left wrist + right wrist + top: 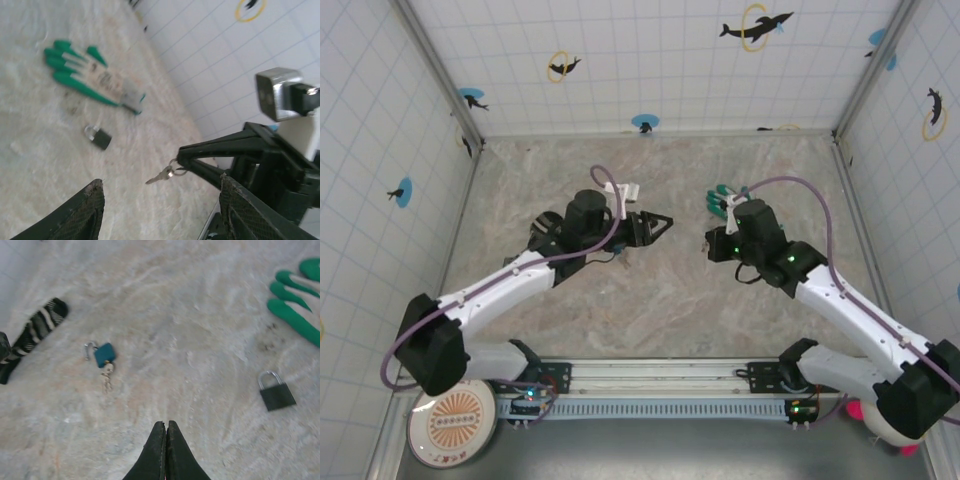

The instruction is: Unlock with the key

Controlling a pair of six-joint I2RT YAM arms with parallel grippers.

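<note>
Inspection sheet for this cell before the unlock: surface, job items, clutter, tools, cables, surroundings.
Surface: beige marbled tabletop, dark specks near the green glove.
Job's things: silver key on a ring, pinched by right tool; blue padlock lying flat, key bunch touching it; black padlock lying flat.
Clutter: green glove; striped sock.
Tools: left tool open, empty; right tool shut on the silver key.
Cables: purple cable along each arm.
Surroundings: tiled walls with dolphin stickers.

Top cam: high, looking down on whole bench point(650, 300). L wrist cam low, oblique; R wrist steeper. Both share black padlock point(98, 136), green glove point(85, 70).
</note>
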